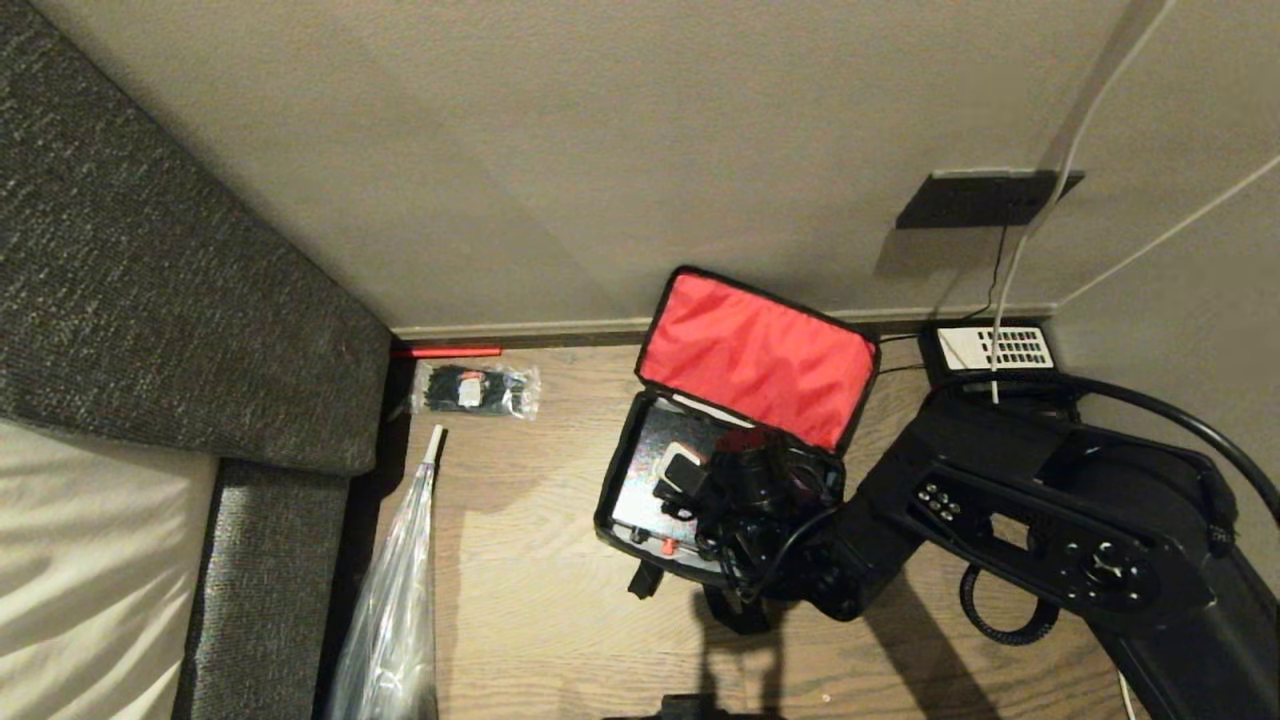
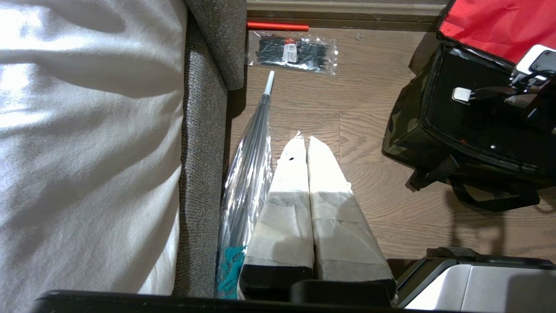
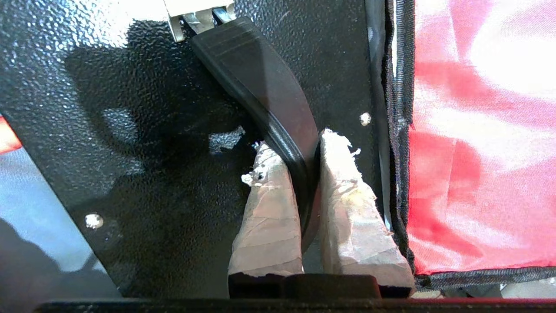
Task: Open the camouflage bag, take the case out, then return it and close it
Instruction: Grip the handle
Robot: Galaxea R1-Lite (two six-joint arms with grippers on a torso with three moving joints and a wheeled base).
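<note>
The boxy green-brown camouflage fabric bag (image 1: 735, 440) stands open on the wooden floor at the wall, red lid lining up. Inside, the textured black metal case (image 3: 130, 130) has a curved black plastic handle (image 3: 269, 100). The right gripper (image 3: 310, 174), coming from four o'clock, has its taped fingers clamped on this handle. The thin grip may slip, and the case could tilt and catch the bag's rim. The left gripper (image 2: 307, 143), fingers together, is parked at eight o'clock.

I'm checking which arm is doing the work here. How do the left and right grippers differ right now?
The right gripper is down inside the open camouflage bag, while the left gripper hangs over bare wood floor beside the bed. The right gripper is shut on the black handle of the case; the left gripper is shut on nothing. Both have pale taped fingers.
</note>
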